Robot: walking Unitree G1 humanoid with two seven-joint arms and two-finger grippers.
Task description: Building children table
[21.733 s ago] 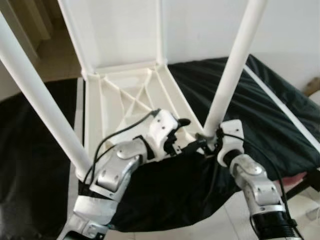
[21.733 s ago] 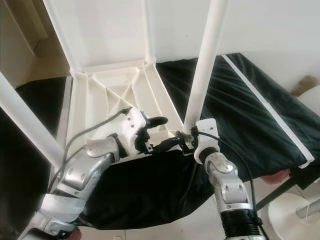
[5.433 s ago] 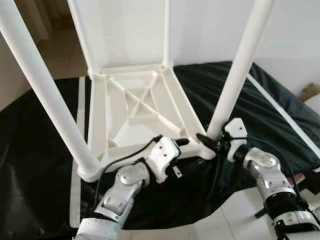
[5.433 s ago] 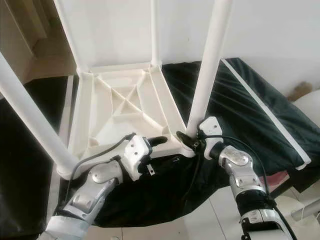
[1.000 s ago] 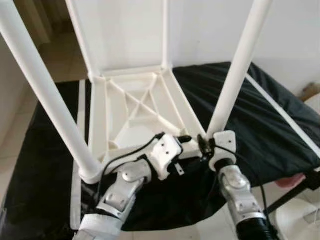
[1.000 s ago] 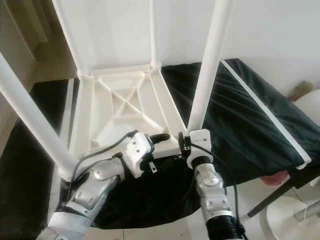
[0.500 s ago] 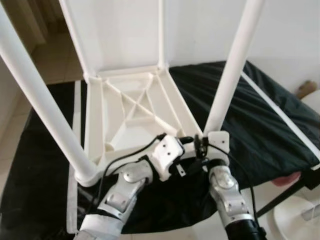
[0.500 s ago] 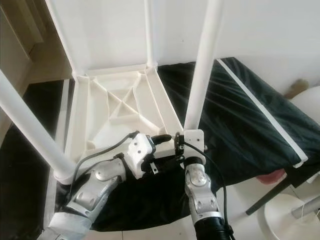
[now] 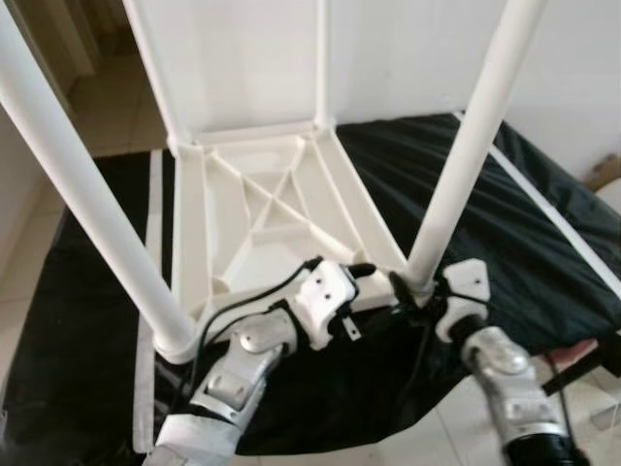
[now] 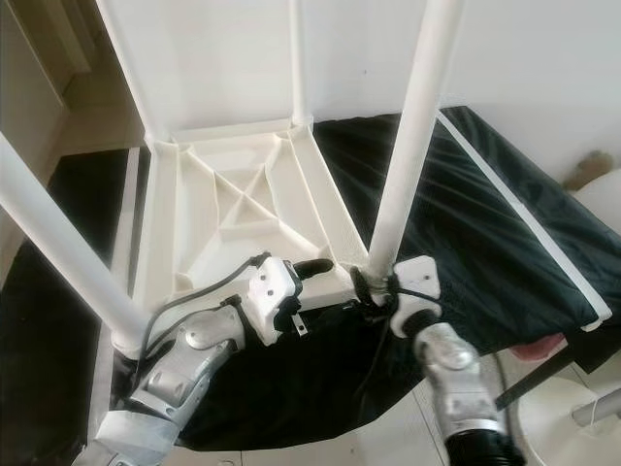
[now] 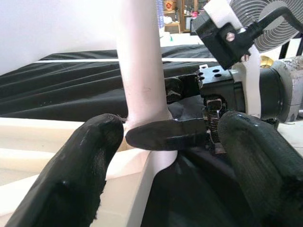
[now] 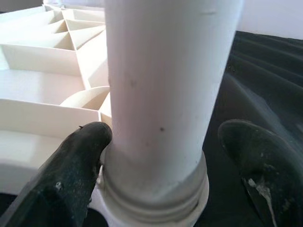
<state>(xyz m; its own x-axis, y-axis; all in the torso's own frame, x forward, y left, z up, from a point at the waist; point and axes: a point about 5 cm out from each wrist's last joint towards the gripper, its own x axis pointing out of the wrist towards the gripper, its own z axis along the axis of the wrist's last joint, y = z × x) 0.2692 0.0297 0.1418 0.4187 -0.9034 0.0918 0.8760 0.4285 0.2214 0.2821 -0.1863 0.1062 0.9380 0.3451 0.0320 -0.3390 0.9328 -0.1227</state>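
The white plastic children's table (image 9: pixel 254 199) lies upside down on a black cloth, its legs pointing up. The near right leg (image 9: pixel 464 165) stands in its corner socket. My right gripper (image 9: pixel 412 288) is open around that leg's base; in the right wrist view one finger (image 12: pixel 78 165) touches the collar and the other finger (image 12: pixel 258 165) stands apart. My left gripper (image 9: pixel 357 291) hovers open at the table's front edge beside the same corner. In the left wrist view the leg's base (image 11: pixel 144 94) and a right finger (image 11: pixel 165 134) show between the left fingers.
The near left leg (image 9: pixel 87 204) rises steeply by my left arm; two far legs (image 9: pixel 321 58) stand at the back. Black cloth (image 9: pixel 529 228) with a white stripe covers the support. A white wall is behind, tiled floor and a white fan base (image 10: pixel 582 422) at lower right.
My right forearm has swung out to the right while its gripper stays at the leg's base. The left gripper has moved down a little. The camera has shifted slightly.
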